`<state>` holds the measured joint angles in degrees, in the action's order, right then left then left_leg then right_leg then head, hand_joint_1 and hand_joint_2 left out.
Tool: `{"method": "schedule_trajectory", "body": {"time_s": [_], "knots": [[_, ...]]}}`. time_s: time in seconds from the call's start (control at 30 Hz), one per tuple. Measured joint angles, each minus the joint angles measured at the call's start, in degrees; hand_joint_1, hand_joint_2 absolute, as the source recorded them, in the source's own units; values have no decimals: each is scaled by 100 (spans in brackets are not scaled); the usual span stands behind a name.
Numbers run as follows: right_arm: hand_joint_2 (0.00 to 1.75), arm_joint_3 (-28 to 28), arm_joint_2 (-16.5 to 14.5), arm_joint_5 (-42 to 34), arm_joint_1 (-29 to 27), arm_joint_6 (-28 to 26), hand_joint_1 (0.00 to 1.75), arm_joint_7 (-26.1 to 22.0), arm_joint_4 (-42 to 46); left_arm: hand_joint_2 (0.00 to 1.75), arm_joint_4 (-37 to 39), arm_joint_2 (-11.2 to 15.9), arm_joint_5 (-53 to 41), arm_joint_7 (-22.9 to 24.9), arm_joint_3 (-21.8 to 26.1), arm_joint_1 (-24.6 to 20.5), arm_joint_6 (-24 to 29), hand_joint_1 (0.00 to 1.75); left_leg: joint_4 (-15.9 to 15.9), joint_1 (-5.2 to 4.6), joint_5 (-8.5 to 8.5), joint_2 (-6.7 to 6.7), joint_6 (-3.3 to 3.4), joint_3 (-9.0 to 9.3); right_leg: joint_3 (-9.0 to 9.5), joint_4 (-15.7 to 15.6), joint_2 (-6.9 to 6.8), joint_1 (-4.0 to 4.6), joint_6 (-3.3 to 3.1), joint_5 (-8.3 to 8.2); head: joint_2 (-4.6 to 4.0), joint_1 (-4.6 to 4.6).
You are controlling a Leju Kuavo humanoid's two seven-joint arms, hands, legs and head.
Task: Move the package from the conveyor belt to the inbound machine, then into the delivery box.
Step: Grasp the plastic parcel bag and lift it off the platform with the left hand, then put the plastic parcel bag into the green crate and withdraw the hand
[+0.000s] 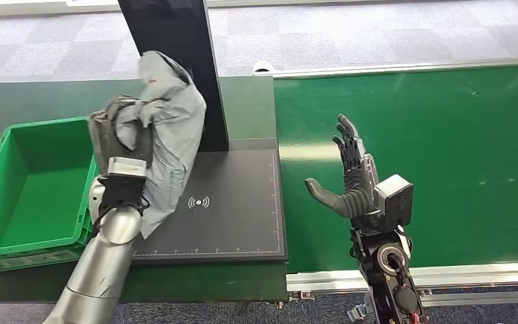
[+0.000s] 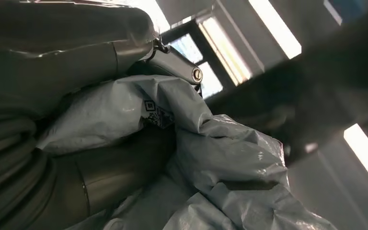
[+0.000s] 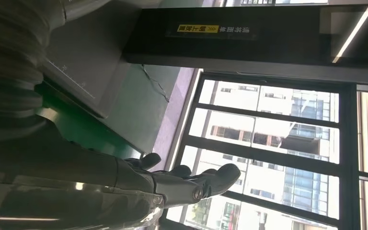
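Observation:
My left hand (image 1: 118, 131) grips a crumpled grey plastic package (image 1: 172, 128) and holds it up over the left part of the black inbound machine pad (image 1: 236, 202), in front of its dark upright post (image 1: 175, 40). The left wrist view shows the package (image 2: 220, 143) wrapped around my fingers (image 2: 172, 64), with a small printed code on it. The green delivery box (image 1: 27, 182) stands open just left of the pad. My right hand (image 1: 354, 175) hovers open above the green conveyor belt (image 1: 445, 135), fingers spread and holding nothing. The right wrist view shows its fingers (image 3: 187, 184) extended.
The conveyor's metal edge rail (image 1: 445, 275) runs along the near side. A dark green table (image 1: 34, 101) carries the box and the machine. Grey carpet floor (image 1: 378, 34) lies beyond. Large windows (image 3: 268, 143) fill the background of the right wrist view.

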<state>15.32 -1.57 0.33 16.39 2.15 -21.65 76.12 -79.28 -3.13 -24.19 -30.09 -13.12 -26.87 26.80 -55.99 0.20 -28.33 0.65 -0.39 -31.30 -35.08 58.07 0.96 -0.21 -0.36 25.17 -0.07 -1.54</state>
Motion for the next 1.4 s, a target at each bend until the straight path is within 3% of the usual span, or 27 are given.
{"method": "schedule_trajectory", "body": {"time_s": [0.17, 0.37, 0.6, 0.83, 0.87, 0.97, 1.0, 1.1, 1.2, 1.23, 1.33, 1.4], "knots": [[175, -61, 49, 19, -204, -93, 0, -9, 164, 175, -532, 111, 409, -29, 899, 79, 32, 175, 0, 1, 2, 3, -1, 2, 1, 0, -1, 1, -1, 0, 0, -1], [175, -50, 71, 48, -339, -119, 0, -14, 291, 175, 912, 463, 752, 234, 2146, -828, -1, 175, 1, 3, 15, -3, -10, 6, 0, 2, 3, 5, -15, -12, 0, -1], [175, 72, 45, 39, -304, -113, 0, -1, 294, 175, 3089, 1060, -231, 931, 2610, -1748, 762, 175, 1, 4, 18, -5, -11, 3, -2, 4, 6, 7, -16, -13, 0, 1], [175, 216, 1, -4, -179, -85, 0, 16, 246, 175, 4464, 1486, -708, 1310, 2686, -2128, 1095, 175, 1, 4, 17, -3, -11, -3, -4, 4, 3, 6, -16, -12, 0, 2], [175, 237, -4, -13, -159, -77, 0, 19, 231, 175, 4575, 1527, -785, 1392, 2691, -2158, 1127, 150, 1, 4, 17, -3, -11, -4, -4, 4, 4, 6, -16, -12, 0, 2], [175, 299, -22, -34, -92, -49, 0, 33, 168, 175, 4841, 1651, -1053, 1659, 2749, -2227, 1173, 19, 1, 4, 17, -5, -11, -4, -6, 4, 5, 6, -16, -12, 0, 2], [175, 320, -31, -39, -62, -45, 0, 38, 137, 175, 4922, 1689, -1036, 1665, 2795, -2257, 1116, 0, 1, 4, 18, -5, -11, -3, -6, 3, 5, 6, -16, -12, 0, 1], [175, 388, -53, -48, 36, -42, 0, 43, 25, 175, 5098, 1743, -180, 1236, 3101, -2353, 306, 0, 1, 4, 18, -2, -11, -3, -8, 3, 4, 7, -16, -12, 0, 1], [175, 425, -72, -49, 112, -29, 0, 41, -90, 44, 5132, 1691, 1331, 656, 3639, -2377, -1279, 0, 1, 4, 18, -2, -11, -4, -8, 4, 4, 7, -16, -12, 0, 1], [175, 430, -80, -49, 131, -26, 0, 40, -131, 44, 5113, 1656, 1786, 532, 3812, -2361, -1752, 0, 1, 4, 18, -3, -11, -4, -8, 4, 4, 7, -16, -12, 0, 1], [175, 430, -97, -46, 163, -27, 0, 33, -225, 175, 4824, 1503, 2910, 374, 4088, -2181, -2651, 0, 1, 3, 18, -4, -11, -3, -7, 3, 5, 5, -16, -12, 0, 2], [175, 428, -99, -34, 167, -41, 0, 33, -257, 175, 4352, 1358, 3429, 347, 4045, -1897, -2775, 0, 0, 1, 16, -3, -11, -3, -7, 2, 5, 4, -16, -12, 0, 2]]}}
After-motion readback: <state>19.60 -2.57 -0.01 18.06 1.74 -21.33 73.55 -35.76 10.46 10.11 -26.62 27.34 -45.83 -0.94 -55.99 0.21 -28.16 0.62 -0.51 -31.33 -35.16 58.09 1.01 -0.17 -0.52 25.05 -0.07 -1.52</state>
